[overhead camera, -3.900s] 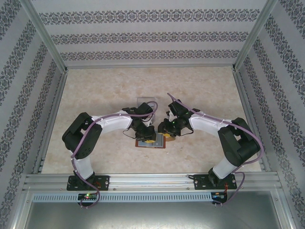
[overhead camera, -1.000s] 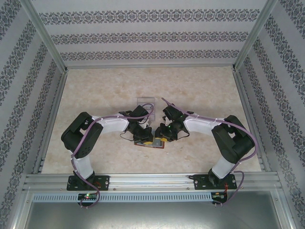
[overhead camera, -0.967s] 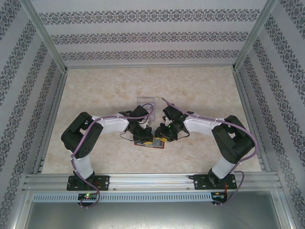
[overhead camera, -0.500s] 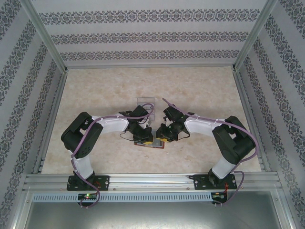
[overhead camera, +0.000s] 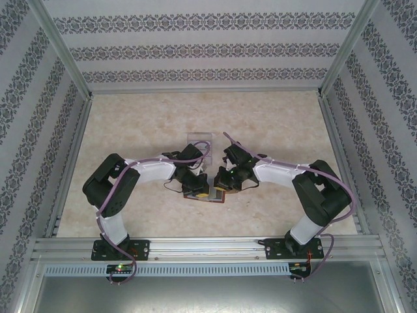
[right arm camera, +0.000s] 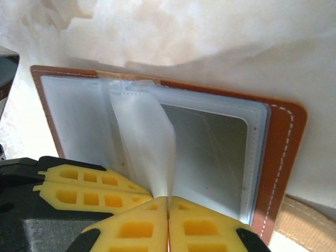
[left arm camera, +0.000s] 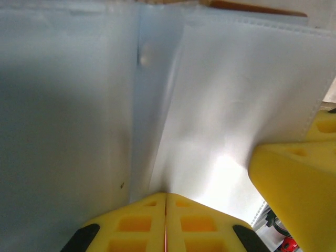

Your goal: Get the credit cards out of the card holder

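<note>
No legible txt anywhere.
Sleeves of card holder (right arm camera: 286,142) blank; wallpaper (overhead camera: 208,51) = ornament pattern only, no letters/nos.

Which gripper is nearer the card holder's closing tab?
Right. The right gripper pinches a sleeve at the card holder's middle; the left gripper is on the half away from the closing tab.

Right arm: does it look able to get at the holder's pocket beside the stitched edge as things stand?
Probably not yet. The right gripper has its jaws shut on a translucent sleeve lifted from the card holder. The pocket lies uncovered right beside it, so letting go should free the way.
</note>
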`<control>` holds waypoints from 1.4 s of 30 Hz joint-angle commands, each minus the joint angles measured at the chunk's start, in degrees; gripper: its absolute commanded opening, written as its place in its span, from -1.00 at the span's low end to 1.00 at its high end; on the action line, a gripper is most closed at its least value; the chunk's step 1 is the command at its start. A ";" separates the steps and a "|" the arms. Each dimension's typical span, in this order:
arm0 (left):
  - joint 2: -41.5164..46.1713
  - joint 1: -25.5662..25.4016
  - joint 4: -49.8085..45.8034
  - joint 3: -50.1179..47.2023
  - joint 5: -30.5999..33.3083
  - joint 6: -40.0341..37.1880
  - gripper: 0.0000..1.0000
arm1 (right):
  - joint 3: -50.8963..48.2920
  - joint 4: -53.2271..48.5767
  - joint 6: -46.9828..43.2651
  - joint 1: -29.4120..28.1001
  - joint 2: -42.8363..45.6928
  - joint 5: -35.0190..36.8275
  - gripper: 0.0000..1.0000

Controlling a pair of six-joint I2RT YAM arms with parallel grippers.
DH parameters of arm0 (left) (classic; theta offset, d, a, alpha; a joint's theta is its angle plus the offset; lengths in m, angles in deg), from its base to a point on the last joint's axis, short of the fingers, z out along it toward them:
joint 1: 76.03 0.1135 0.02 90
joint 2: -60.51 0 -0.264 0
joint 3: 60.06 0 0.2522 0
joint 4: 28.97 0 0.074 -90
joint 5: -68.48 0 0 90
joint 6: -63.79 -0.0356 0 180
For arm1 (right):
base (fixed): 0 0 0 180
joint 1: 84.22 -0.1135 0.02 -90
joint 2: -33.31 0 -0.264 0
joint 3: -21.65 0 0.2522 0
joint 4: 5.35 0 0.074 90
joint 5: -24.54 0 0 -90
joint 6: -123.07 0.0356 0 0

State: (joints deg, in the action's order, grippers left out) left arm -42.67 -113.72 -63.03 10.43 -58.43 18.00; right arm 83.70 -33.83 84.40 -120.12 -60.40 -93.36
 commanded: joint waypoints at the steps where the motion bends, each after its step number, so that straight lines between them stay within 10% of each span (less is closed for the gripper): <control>1: 4.69 0.58 -2.66 0.07 2.62 0.80 -0.78 | -0.24 0.13 0.35 -0.74 1.65 0.04 -0.83; 13: 19.84 5.41 -11.12 1.26 10.73 -1.08 -0.62 | 3.99 0.94 -0.77 -3.15 2.22 -0.32 -0.69; 28: 23.52 8.77 -12.77 -0.11 10.67 -1.75 -0.58 | 12.42 2.27 -0.90 -8.08 -5.48 -0.49 -0.06; 42: 26.44 11.39 -13.38 -1.67 11.59 -1.91 -0.55 | 19.50 4.16 -3.50 -9.06 -16.74 -2.46 0.01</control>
State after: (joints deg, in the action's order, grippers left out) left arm -17.34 -103.21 -75.35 9.62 -46.89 17.32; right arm 101.12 -30.77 83.00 -128.73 -75.24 -94.45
